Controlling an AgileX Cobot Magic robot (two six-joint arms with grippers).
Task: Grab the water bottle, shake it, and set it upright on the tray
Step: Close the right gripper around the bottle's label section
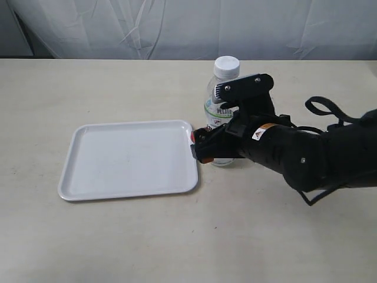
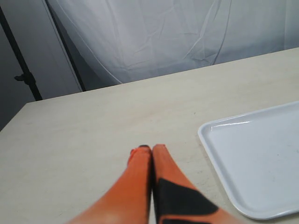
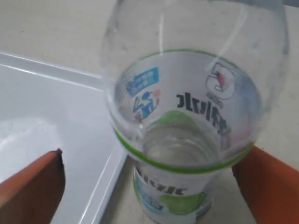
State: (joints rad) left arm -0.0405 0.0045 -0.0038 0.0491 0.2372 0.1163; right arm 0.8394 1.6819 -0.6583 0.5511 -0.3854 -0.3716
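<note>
The water bottle (image 1: 222, 97) stands upright on the table, just off the right edge of the white tray (image 1: 126, 159). It is clear, with a white cap and a white-and-green label. My right gripper (image 1: 217, 154) is open around its lower half. In the right wrist view the bottle (image 3: 187, 112) fills the gap between the orange fingers (image 3: 32, 186), with one finger over the tray (image 3: 42, 107) and well apart from the bottle. My left gripper (image 2: 150, 148) is shut and empty, well above bare table beside the tray's corner (image 2: 257, 158). It does not show in the exterior view.
The black right arm (image 1: 306, 153) lies low across the table's right side, with a cable loop (image 1: 323, 107) behind it. A white curtain (image 1: 188, 26) hangs behind the table's far edge. A dark stand pole (image 2: 21, 70) rises beyond the table's corner.
</note>
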